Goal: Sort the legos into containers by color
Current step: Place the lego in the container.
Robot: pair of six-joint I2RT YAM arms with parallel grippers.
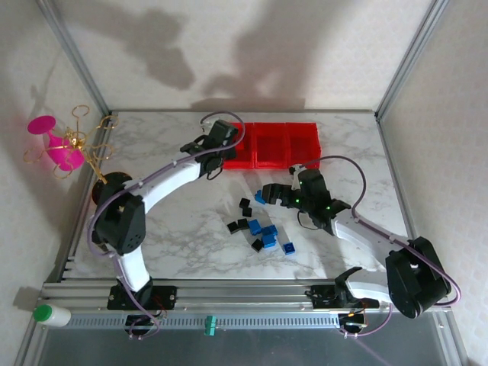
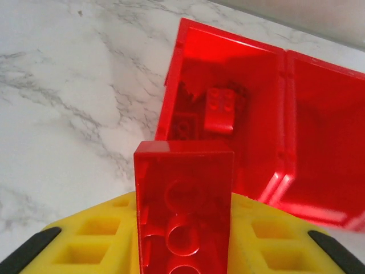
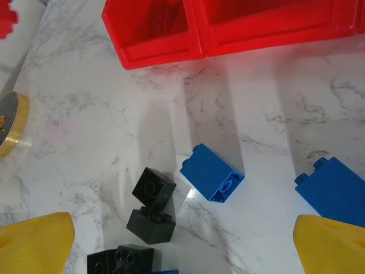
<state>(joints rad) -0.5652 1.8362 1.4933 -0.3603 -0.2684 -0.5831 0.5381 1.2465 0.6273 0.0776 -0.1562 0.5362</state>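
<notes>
Containers (image 1: 271, 163): three joined red bins in a row, upper middle of top view, on marble table (image 1: 175, 229).
Left compartment (image 2: 171, 85): upper centre of left wrist view; binned red brick (image 2: 221, 109) lying studs-up on the floor, dark pieces (image 2: 183, 127) beside it at the near wall, colour unreadable through the red tint.
Middle compartment (image 2: 319, 131): right half of left wrist view, sharing a wall with the left one.
Right compartment: too small in top view to tell contents.
Left gripper (image 2: 182, 254): clenched on a red brick (image 2: 183, 194), held upright between yellow pads (image 2: 97, 245); bottom centre of frame, just short of the left compartment's near corner.
Right gripper (image 3: 182, 245): released, jaws spread wide, yellow fingertips (image 3: 34, 245) in both lower corners of right wrist view, above bricks on the table.
Loose legos (image 1: 263, 232): blue and black, scattered at centre of top view, below the bins and apart from them.
Blue brick (image 3: 212, 180): centre of right wrist view, on its side, alone.
Second blue brick (image 3: 333, 188): right edge, just above the right fingertip.
Black bricks (image 3: 151, 208): two touching, one tilted on the other, lower left of centre; another black piece (image 3: 121, 261) at bottom edge.
In the way: right arm (image 1: 358, 232) stretched from lower right toward the pile; left arm (image 1: 160, 187) arching over the left half of the table.
Other: black disc base (image 1: 107, 183) at left table edge, pink and gold stand (image 1: 61, 145) beside it; white bottle (image 1: 52, 314), green cap, lower left.
</notes>
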